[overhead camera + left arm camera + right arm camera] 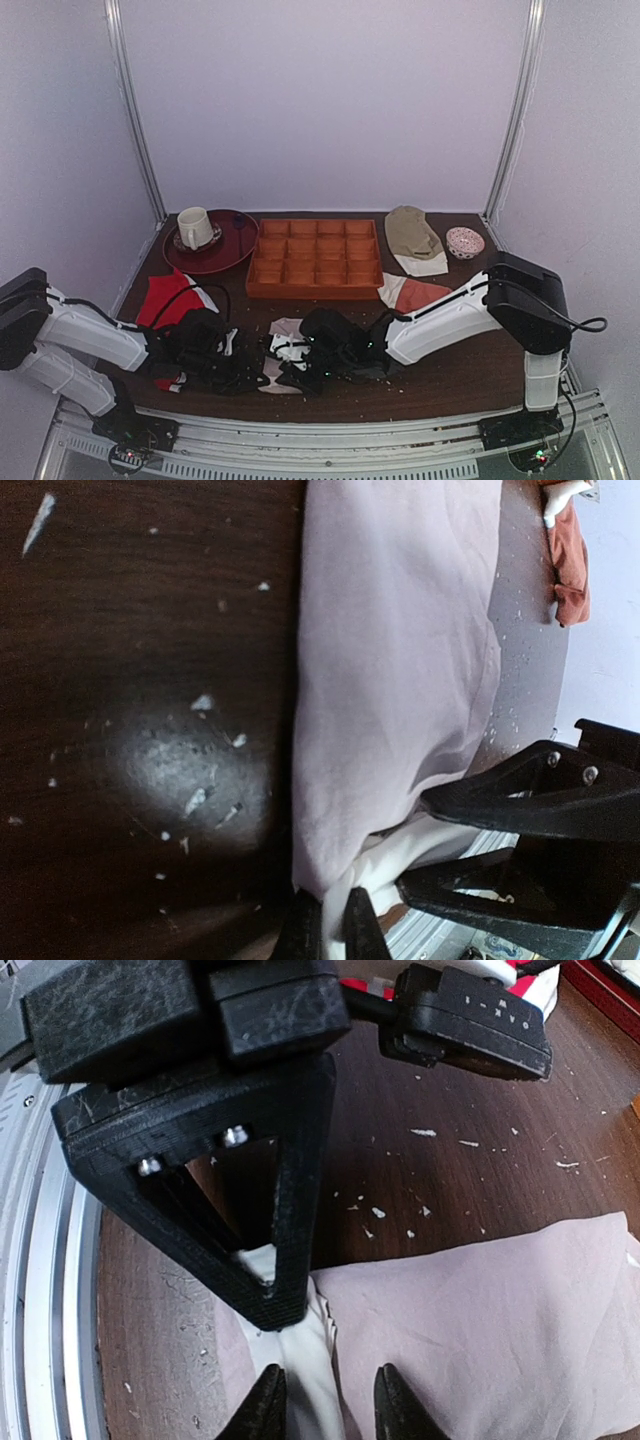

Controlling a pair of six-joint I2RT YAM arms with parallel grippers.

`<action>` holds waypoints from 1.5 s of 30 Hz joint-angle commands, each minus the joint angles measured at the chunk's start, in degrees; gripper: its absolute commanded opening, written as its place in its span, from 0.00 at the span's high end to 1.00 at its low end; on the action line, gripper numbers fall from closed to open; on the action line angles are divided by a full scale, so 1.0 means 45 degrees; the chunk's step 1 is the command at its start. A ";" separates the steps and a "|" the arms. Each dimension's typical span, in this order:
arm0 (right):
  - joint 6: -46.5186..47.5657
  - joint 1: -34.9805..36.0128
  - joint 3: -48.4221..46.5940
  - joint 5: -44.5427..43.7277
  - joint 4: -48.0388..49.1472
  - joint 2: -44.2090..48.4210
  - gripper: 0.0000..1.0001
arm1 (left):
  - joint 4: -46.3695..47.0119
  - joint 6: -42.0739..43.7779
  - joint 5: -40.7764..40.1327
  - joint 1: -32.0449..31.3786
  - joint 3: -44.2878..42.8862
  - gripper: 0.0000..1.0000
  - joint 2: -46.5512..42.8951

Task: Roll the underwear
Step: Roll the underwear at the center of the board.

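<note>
The underwear [287, 348] lies at the table's near middle, between my two grippers. In the left wrist view it is a pinkish sheet [395, 660] with its white waistband [400, 865] bunched at the near end. My left gripper [328, 932] is shut on that white edge. The right wrist view shows the pink cloth [480, 1330] lying flat, with the white band [305, 1360] beside a fold. My right gripper [328, 1405] stands over them, its jaws apart and straddling the band and fold. The left gripper's black finger [270, 1260] presses the band just ahead.
An orange compartment tray [314, 262] sits behind the underwear. A dark red plate [235, 250] carrying a cup [194, 227] is at back left. A red garment [170, 298] lies left, an orange-rust one [415, 293] right, with a beige cloth [412, 235] and small bowl [465, 242] behind.
</note>
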State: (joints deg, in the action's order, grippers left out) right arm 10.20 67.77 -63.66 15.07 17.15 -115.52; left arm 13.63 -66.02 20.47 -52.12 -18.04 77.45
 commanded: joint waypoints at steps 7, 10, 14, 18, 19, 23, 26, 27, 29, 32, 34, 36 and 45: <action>-0.0249 0.0470 0.0566 0.0295 -0.0236 0.0491 0.69 | -0.0350 0.0042 -0.0240 0.0053 0.0025 1.00 -0.0013; -0.0329 0.0615 0.0582 0.0299 -0.0267 0.0506 0.70 | -0.0371 0.0042 -0.0251 0.0046 0.0049 1.00 -0.0014; -0.0383 0.0802 0.0534 0.0199 -0.0449 0.0442 0.71 | -0.0351 0.0023 -0.0252 0.0057 0.0066 1.00 -0.0014; -0.0410 0.0858 0.0637 -0.0320 -0.0231 0.0382 0.71 | -0.0338 0.0022 -0.0252 0.0058 0.0065 1.00 -0.0014; -0.0405 0.0844 0.0612 -0.0475 -0.0218 0.0399 0.71 | -0.0358 0.0022 -0.0252 0.0056 0.0069 1.00 -0.0021; -0.0317 0.0858 0.0558 -0.0741 -0.0243 0.0444 0.80 | -0.0370 0.0003 -0.0242 0.0049 0.0113 1.00 -0.0042; -0.0344 0.0878 0.0608 -0.0933 -0.0217 0.0448 0.83 | -0.0364 0.0003 -0.0233 0.0058 0.0086 1.00 -0.0043; -0.0348 0.0878 0.0677 -0.0972 -0.0156 0.0483 0.84 | -0.0388 0.0018 -0.0227 0.0049 0.0082 1.00 -0.0043; -0.0417 0.0881 0.0769 -0.1091 -0.0054 0.0513 0.94 | -0.0404 0.0022 -0.0229 0.0056 0.0065 1.00 -0.0043; -0.0502 0.0897 0.1005 -0.1330 0.0168 0.0607 1.00 | -0.0503 -0.0016 -0.0273 0.0056 0.0053 1.00 -0.0169; -0.0560 0.0890 0.1300 -0.1477 0.0483 0.0693 1.00 | -0.0879 0.0026 -0.0388 0.0175 -0.0053 0.90 -0.0501; -0.0591 0.0897 0.1452 -0.1465 0.0679 0.0773 1.00 | -0.1373 0.0222 -0.0383 0.0465 -0.0185 0.81 -0.0956; -0.0651 0.0969 0.1826 -0.1493 0.0878 0.0895 1.00 | -0.2349 0.1598 0.0083 0.2111 -0.1464 0.68 -0.1283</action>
State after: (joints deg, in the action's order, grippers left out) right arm 7.92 71.61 -56.88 9.80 22.79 -112.64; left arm 2.76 -62.74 19.75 -44.42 -20.25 69.47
